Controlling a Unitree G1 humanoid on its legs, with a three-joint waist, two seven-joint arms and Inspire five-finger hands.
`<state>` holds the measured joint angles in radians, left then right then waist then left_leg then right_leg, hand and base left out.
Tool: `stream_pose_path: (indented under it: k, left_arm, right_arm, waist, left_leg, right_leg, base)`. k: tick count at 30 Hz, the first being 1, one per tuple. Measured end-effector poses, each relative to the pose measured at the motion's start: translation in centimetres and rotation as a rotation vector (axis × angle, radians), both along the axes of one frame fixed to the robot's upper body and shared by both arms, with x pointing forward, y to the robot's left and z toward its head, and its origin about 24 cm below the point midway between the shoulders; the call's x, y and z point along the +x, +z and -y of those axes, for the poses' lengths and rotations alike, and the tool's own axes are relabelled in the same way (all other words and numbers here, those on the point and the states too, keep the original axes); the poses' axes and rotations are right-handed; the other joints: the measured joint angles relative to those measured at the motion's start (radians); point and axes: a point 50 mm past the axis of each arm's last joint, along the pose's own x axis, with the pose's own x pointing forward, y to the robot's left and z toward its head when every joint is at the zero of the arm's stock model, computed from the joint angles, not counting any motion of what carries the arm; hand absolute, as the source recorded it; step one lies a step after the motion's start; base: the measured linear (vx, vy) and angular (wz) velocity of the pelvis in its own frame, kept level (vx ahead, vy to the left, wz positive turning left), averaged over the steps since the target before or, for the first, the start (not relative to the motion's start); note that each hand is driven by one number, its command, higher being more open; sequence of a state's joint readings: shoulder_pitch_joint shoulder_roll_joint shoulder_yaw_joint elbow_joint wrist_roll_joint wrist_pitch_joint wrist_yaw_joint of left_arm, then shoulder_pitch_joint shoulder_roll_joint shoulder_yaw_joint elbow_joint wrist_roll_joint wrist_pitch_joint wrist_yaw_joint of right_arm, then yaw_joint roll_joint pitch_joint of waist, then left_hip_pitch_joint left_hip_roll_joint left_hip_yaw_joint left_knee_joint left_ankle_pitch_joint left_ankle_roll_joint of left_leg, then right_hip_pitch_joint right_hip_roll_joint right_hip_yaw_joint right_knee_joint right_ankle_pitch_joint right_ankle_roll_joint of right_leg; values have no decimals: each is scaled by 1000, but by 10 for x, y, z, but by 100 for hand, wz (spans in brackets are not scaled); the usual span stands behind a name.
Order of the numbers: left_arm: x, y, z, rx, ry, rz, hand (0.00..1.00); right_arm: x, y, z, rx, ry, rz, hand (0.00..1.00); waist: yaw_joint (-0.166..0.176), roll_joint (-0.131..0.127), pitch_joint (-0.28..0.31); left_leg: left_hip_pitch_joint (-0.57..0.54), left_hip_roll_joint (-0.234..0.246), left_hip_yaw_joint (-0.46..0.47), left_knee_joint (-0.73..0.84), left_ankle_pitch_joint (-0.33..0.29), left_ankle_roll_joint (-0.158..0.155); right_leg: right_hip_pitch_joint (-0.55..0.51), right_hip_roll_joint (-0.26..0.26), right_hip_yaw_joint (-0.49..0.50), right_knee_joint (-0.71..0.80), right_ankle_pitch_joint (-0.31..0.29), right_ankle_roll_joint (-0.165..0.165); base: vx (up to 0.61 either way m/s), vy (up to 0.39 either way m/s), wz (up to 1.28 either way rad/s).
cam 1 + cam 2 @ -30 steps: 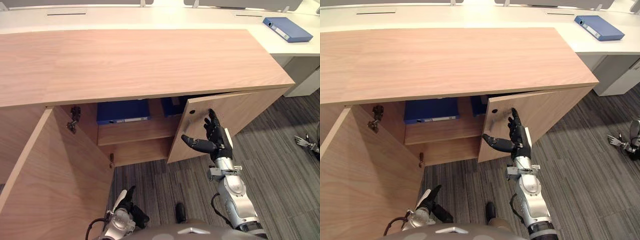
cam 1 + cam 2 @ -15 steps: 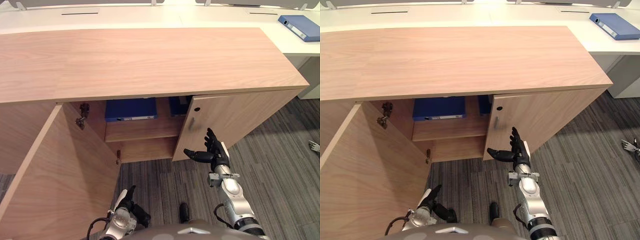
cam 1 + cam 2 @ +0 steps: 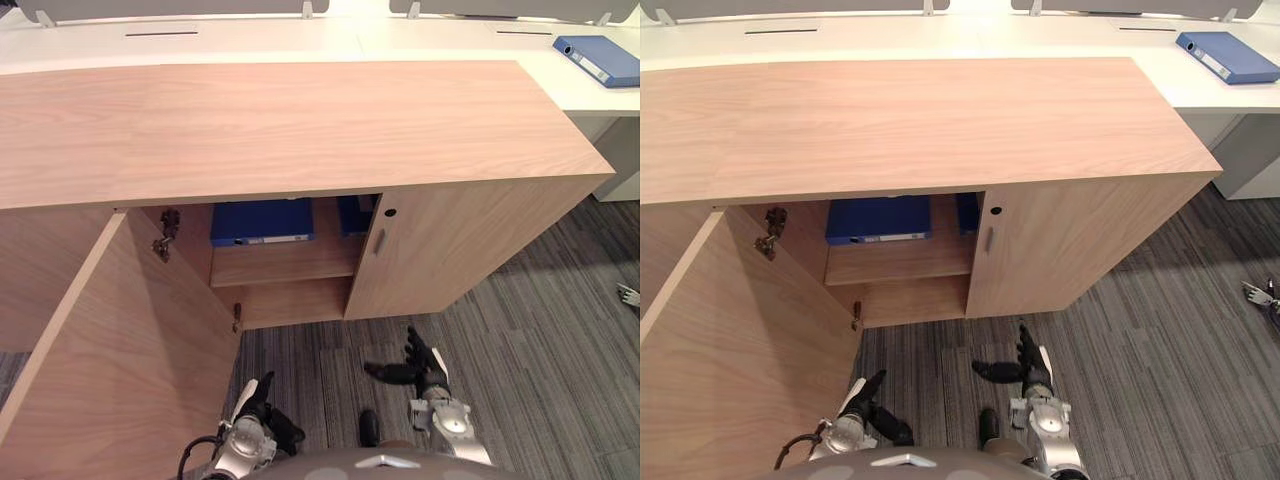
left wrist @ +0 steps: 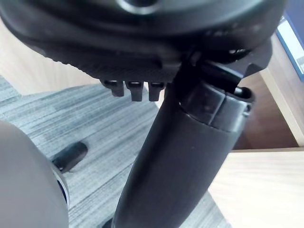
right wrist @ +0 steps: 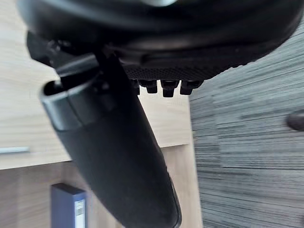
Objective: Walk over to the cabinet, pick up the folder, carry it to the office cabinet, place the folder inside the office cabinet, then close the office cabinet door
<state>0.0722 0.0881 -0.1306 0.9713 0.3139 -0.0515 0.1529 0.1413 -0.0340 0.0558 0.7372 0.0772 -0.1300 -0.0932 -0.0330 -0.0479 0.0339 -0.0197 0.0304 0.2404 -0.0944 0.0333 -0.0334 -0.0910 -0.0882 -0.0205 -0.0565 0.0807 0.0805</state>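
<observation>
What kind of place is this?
Likely an office: a wooden office cabinet with folders on its shelf, white desks behind it with a blue folder on top, grey carpet.

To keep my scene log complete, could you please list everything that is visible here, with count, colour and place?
office cabinet: one, light wood, centre, in front of the desk
left door: one, light wood, swung open
right door: one, light wood, shut
handle: one, silver, on the right door
shelf folders: two, blue, on the upper shelf inside; one partly hidden by the right door
desk folder: one, blue, far right on the desk
desk: one, white, behind the cabinet
carpet: grey, striped, the floor
left robot hand: dark, empty, low beside the left door
right robot hand: dark, open, empty, over the carpet
</observation>
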Motion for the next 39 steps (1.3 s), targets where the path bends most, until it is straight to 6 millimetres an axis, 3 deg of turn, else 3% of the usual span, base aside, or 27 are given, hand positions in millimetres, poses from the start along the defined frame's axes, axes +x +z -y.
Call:
stream_pose_path:
  k: [4,7,17,22,25,31,37,39]
  left_arm:
    - [0,-1,1,-8,16,-9,100]
    - [-4,-3,-2,-13,75,-30,100]
    - [-4,-3,-9,-23,157,-27,100]
    - [3,-1,-10,-32,179,-8,100]
    - [10,2,-14,-41,213,14,100]
    - [4,2,-31,-42,320,15,100]
    - [6,4,-33,-68,385,36,100]
    - [8,4,-29,-89,404,45,100]
  right_arm:
    - [-23,-17,5,-5,-42,-133,100]
    - [-26,-20,10,-43,-51,-165,100]
    - [-23,-23,16,-59,-124,-199,100]
    - [-17,-21,15,-57,-122,-188,100]
    - [-20,-23,18,-51,-158,-202,100]
    - [-21,-24,19,-58,-155,-214,100]
    - [-18,-23,17,-54,-156,-210,100]
    - [-15,-22,20,-64,-160,-202,100]
  waist:
    - [0,1,1]
    - [0,1,1]
    - [1,0,31]
    - [2,-13,67]
    - [1,-20,69]
    - [38,-19,68]
    - [41,-15,82]
    - [42,-2,99]
  left_leg:
    - [6,0,13,0,-2,-1]
    - [20,1,33,0,-10,-3]
    - [56,8,86,6,-26,-9]
    - [49,9,95,6,-20,-2]
    - [-1,4,33,28,-15,7]
    - [-30,14,-50,31,0,-8]
    - [-100,30,-160,86,6,-24]
    - [-128,34,-211,118,23,-47]
  right_leg:
    - [0,1,10,0,0,0]
    - [4,4,30,0,1,1]
    - [2,17,85,23,-1,-2]
    - [-59,14,98,140,-54,-2]
    - [-105,-12,50,222,-105,15]
    - [-93,-9,7,229,-128,1]
    - [-58,12,-100,187,-125,-25]
    - [-56,15,-144,225,-154,-57]
  base:
    - [-15,-6,-7]
    - [-4,-4,-21]
    - [1,-10,-17]
    - [-71,-21,-7]
    - [-38,-16,56]
    - [36,-20,45]
    - [9,-68,54]
    - [-46,-87,86]
